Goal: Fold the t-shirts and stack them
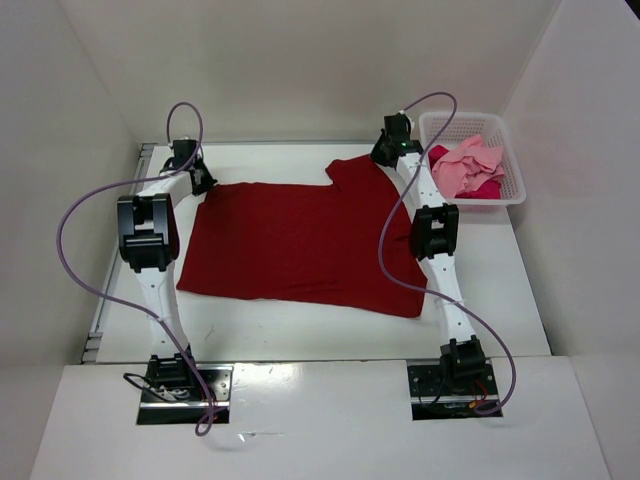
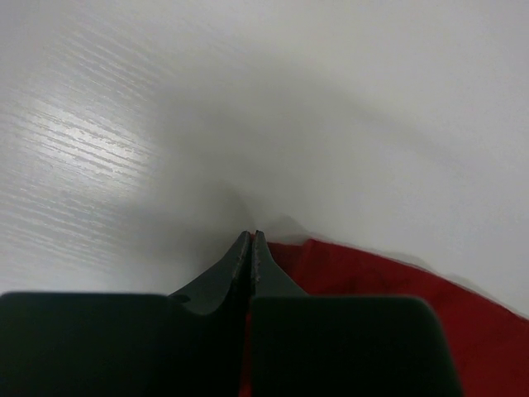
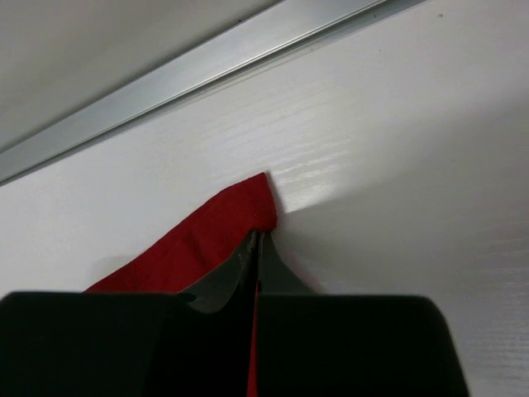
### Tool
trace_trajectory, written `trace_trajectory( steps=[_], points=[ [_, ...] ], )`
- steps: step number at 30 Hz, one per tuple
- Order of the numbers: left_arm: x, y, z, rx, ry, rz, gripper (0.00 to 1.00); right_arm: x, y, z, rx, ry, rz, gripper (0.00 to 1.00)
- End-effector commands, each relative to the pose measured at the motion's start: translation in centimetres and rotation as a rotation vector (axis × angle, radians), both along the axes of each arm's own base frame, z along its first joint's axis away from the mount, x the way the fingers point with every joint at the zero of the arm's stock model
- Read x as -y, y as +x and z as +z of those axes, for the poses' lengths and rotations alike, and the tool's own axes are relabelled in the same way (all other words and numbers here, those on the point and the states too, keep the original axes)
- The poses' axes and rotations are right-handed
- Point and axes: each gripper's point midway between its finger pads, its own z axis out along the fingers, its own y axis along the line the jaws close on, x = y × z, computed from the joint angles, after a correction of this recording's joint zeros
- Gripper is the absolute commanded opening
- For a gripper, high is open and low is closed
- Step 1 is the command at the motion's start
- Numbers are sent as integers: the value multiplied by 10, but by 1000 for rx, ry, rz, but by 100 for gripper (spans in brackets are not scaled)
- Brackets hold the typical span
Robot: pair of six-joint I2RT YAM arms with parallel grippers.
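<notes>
The left hand (image 1: 203,182) is holding its two fingers together on the left edge of the dark red t-shirt (image 1: 300,245), in the upper left part of the top view. In the left wrist view the fingertips (image 2: 241,258) are meeting, and a thin red strip of cloth is showing between them lower down. The right hand (image 1: 384,154) is also clamped on this shirt, at the raised corner near the upper centre. The right wrist view is showing the red corner (image 3: 240,207) sticking out just past the closed fingers (image 3: 244,260).

The shirt is lying spread flat on the white tabletop (image 1: 300,325), in the middle of the frame. The right arm (image 1: 435,235) is covering the shirt's right edge. In both wrist views the black body of the hand is hiding the lower part, and the left wrist view is blurred.

At the upper right a white mesh basket (image 1: 517,170) is standing. It is holding a crumpled light pink t-shirt (image 1: 465,165), which is covering most of a crimson-pink t-shirt (image 1: 488,188). Purple cables (image 1: 75,215) are looping beside both arms.
</notes>
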Motion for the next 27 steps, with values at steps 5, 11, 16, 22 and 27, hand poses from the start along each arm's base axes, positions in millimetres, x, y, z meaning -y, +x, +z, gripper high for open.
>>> trace_trajectory(
  steps=[5, 11, 16, 22, 27],
  points=[
    [7, -6, 38, 81, -62, -22, 2, -6, -28, 129, 82, 6, 117, 0],
    [-9, -19, 48, 85, -119, 15, 1, -11, -89, 126, -75, 28, 204, 0],
    [-16, -30, 71, 127, -126, 31, 1, -5, -136, 156, -53, 37, 197, 0],
    [-19, -53, 89, 151, -135, 46, 1, 1, -209, 140, -122, 29, 202, 0],
    [-19, -84, 100, 159, -133, 56, 1, 8, -262, 151, -117, 40, 200, 0]
  ],
)
